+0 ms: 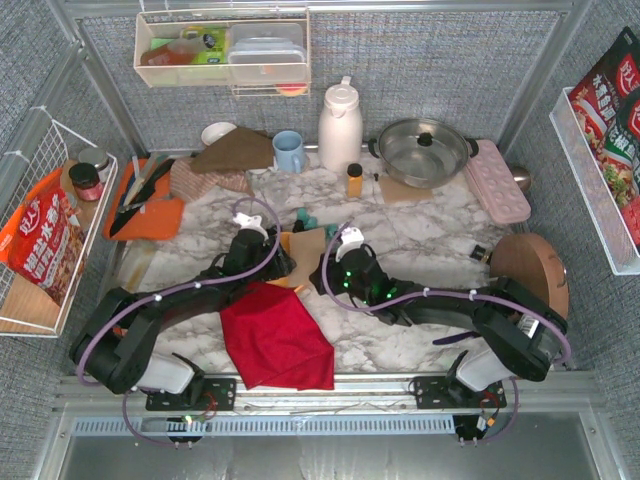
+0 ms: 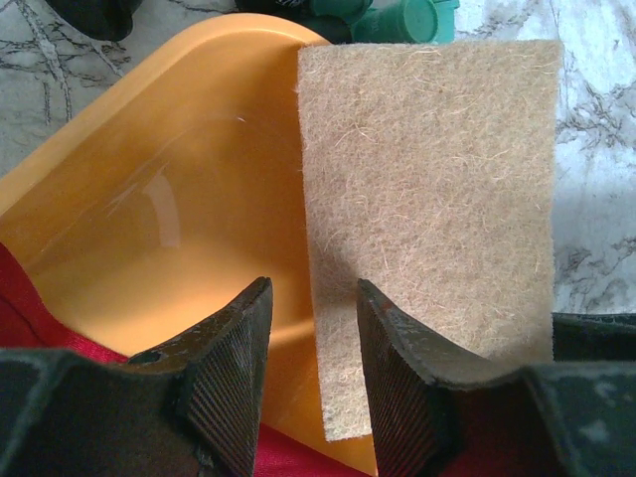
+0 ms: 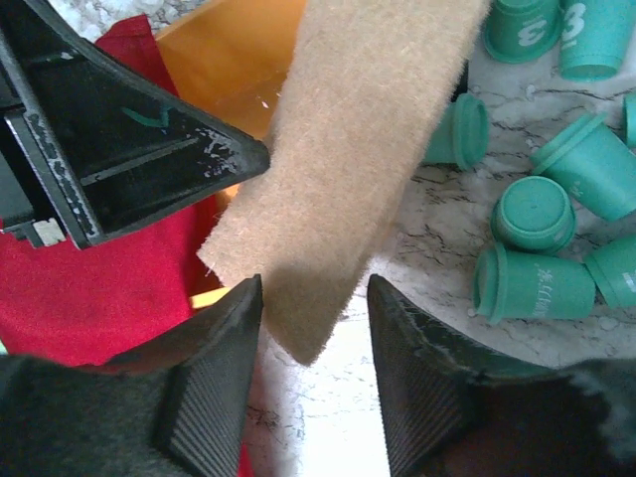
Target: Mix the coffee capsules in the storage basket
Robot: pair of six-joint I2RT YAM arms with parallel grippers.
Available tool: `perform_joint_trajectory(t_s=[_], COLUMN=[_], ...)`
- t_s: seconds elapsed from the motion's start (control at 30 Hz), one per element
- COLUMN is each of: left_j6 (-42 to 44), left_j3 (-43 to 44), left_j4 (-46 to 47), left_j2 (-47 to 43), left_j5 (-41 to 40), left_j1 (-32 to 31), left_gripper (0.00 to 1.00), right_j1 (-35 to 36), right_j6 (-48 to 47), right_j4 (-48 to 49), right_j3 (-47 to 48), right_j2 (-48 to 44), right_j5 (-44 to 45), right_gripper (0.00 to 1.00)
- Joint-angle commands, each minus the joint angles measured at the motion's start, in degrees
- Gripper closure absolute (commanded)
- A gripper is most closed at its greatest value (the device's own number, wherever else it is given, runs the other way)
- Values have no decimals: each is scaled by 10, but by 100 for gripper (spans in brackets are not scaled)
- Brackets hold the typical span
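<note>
The orange storage basket [image 2: 169,229] is empty inside in the left wrist view. A tan felt mat [image 2: 437,189] lies across its right rim. Several teal coffee capsules [image 3: 537,214] lie loose on the marble beside the basket, also seen past its far edge [image 2: 402,20]. My left gripper [image 2: 313,288] is open, its jaws either side of the mat's left edge over the basket. My right gripper [image 3: 314,283] is open above the mat's near corner [image 3: 318,298]. From above, both grippers [image 1: 283,262] [image 1: 322,268] meet at the basket [image 1: 284,240], which they mostly hide.
A red cloth [image 1: 275,335] lies in front of the basket, partly under it. At the back stand a blue mug [image 1: 289,150], white jug [image 1: 339,125], amber bottle [image 1: 354,180] and steel pot [image 1: 424,150]. An orange board with utensils [image 1: 145,205] is at left.
</note>
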Motion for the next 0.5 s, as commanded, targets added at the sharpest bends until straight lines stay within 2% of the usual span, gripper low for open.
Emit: perform_joint_trajectory(t_s=[0.0, 0.47], left_j6=[-1, 7], left_j3=[1, 7], left_j4=[9, -3], left_j2=[-5, -35], left_j5=[8, 2], left_j1=[-1, -1], left_gripper=[51, 51], right_j1=[3, 9], right_j6=[2, 0], right_j4=[21, -2], right_j3=[10, 22], right_j2=[1, -10], right_j5=[-1, 7], right_gripper=[53, 75])
